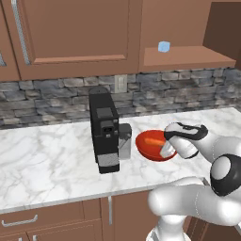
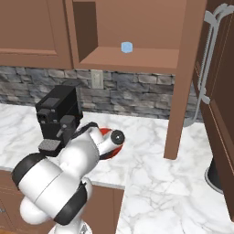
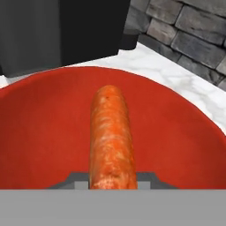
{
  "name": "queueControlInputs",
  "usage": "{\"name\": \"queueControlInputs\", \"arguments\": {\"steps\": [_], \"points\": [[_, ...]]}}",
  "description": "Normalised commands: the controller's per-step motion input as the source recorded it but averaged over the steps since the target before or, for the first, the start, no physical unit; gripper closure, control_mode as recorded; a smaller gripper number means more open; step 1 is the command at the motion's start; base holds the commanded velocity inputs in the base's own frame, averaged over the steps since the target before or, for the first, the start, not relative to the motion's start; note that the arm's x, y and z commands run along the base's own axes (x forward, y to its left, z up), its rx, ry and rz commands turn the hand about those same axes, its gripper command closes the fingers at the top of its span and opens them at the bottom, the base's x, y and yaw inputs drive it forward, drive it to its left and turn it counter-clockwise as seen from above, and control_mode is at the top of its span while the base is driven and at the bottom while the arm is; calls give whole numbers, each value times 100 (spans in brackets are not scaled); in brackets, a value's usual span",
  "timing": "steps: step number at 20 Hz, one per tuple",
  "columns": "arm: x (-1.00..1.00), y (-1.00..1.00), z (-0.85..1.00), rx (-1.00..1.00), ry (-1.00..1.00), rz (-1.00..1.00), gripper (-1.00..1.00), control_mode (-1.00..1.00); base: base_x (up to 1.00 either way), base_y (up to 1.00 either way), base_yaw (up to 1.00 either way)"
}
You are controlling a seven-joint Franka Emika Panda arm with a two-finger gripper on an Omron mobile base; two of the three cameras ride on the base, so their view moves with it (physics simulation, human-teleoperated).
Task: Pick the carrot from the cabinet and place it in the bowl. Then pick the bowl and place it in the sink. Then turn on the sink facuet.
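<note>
The glossy red bowl (image 1: 141,147) (image 2: 115,153) (image 3: 44,132) sits on the marble counter just right of the coffee machine. The orange carrot (image 1: 153,140) (image 3: 111,132) lies lengthwise inside it, pointing away from the hand. My gripper (image 1: 166,149) (image 3: 112,181) reaches down into the bowl from the right, its fingertips pressed against both sides of the carrot's near end, shut on it. Up on the wall is the open cabinet shelf (image 1: 188,59) (image 2: 132,59). The sink and faucet are out of view.
A black coffee machine (image 1: 104,132) (image 2: 57,114) (image 3: 44,31) stands close to the bowl's left. A pale blue cube (image 1: 164,46) (image 2: 126,46) rests on the shelf. The cabinet's open door with a silver handle (image 2: 205,68) stands to the right.
</note>
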Motion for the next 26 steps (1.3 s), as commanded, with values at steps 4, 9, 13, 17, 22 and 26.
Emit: {"name": "queueControlInputs", "arguments": {"steps": [4,9,13,17,22,26], "points": [[2,0,-18,0,0,0,100,-100,0,0,0],[-9,0,-3,-2,0,0,-100,-100,0,0,0],[-8,0,3,-1,0,0,-100,-100,0,0,0],[-2,0,33,-3,0,0,-100,-100,0,0,0],[-16,0,63,-6,0,0,-100,-100,0,0,0],[-74,8,13,-27,-6,11,-100,-100,0,0,0]]}}
